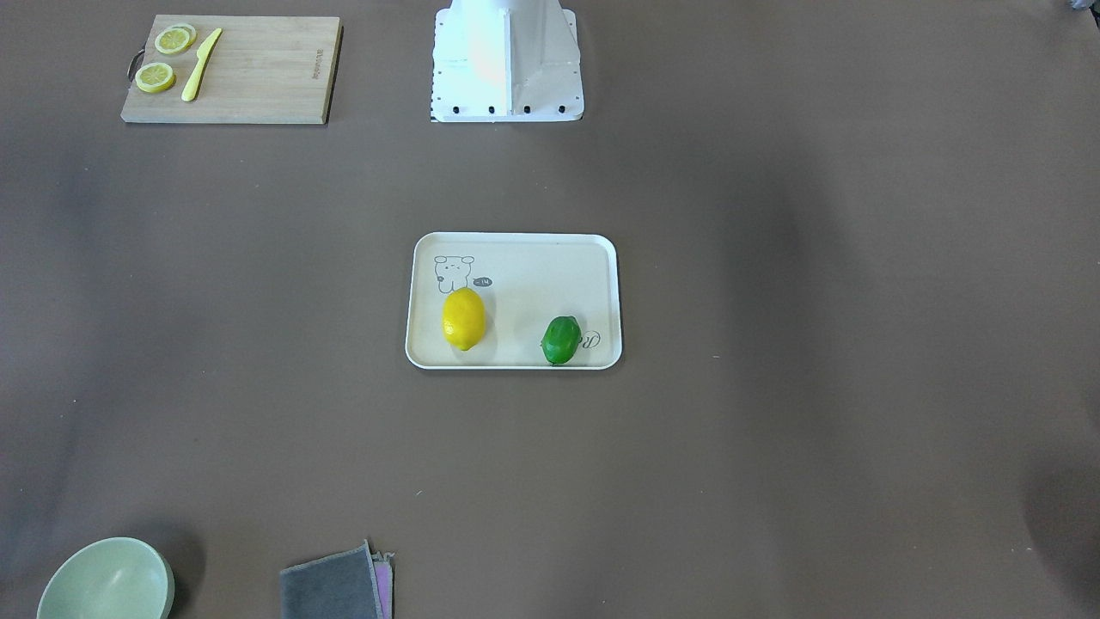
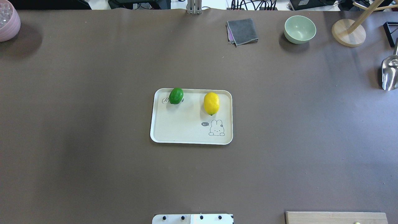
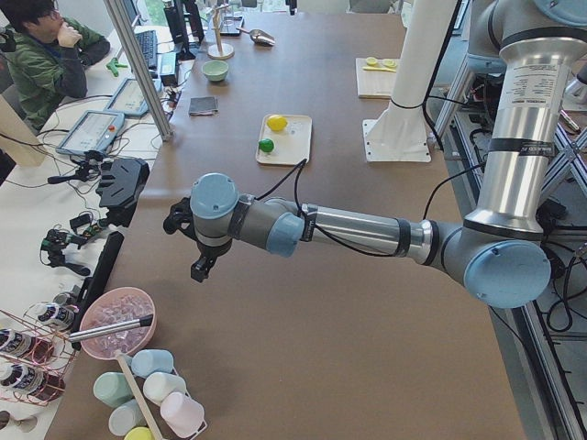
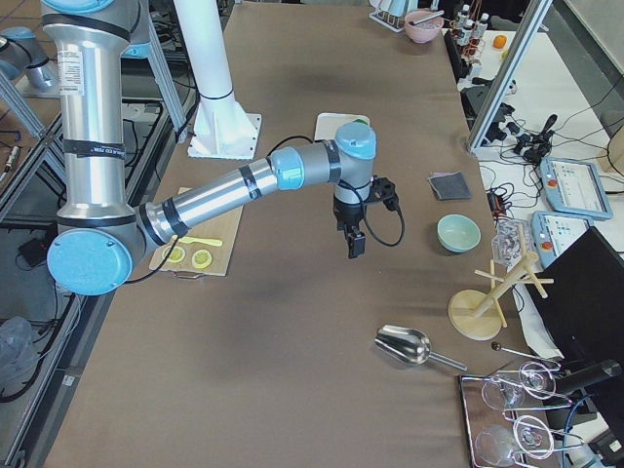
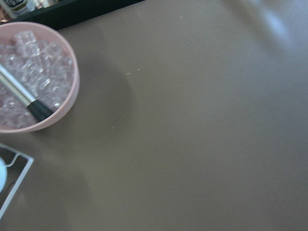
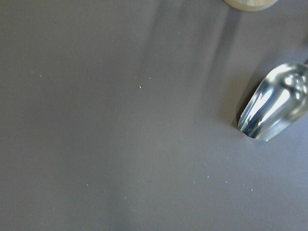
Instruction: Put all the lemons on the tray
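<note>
The yellow lemon (image 1: 464, 319) and the green lemon (image 1: 561, 340) both lie on the cream tray (image 1: 533, 266) at the table's middle. In the overhead view the green lemon (image 2: 176, 95) is at the tray's (image 2: 186, 130) far left corner and the yellow lemon (image 2: 211, 103) is far right. My left gripper (image 3: 197, 266) hangs above the table's left end, far from the tray (image 3: 292, 147). My right gripper (image 4: 356, 244) hangs above the table's right part. Each shows only in a side view, so I cannot tell whether it is open or shut.
A wooden cutting board (image 1: 258, 69) with lemon slices and a yellow knife lies near the robot base (image 1: 507, 60). A green bowl (image 2: 299, 29), grey cloth (image 2: 242, 31) and wooden stand (image 2: 348, 32) sit at the far edge. A metal scoop (image 6: 274, 108) and pink ice bowl (image 5: 29, 77) lie at the table's ends.
</note>
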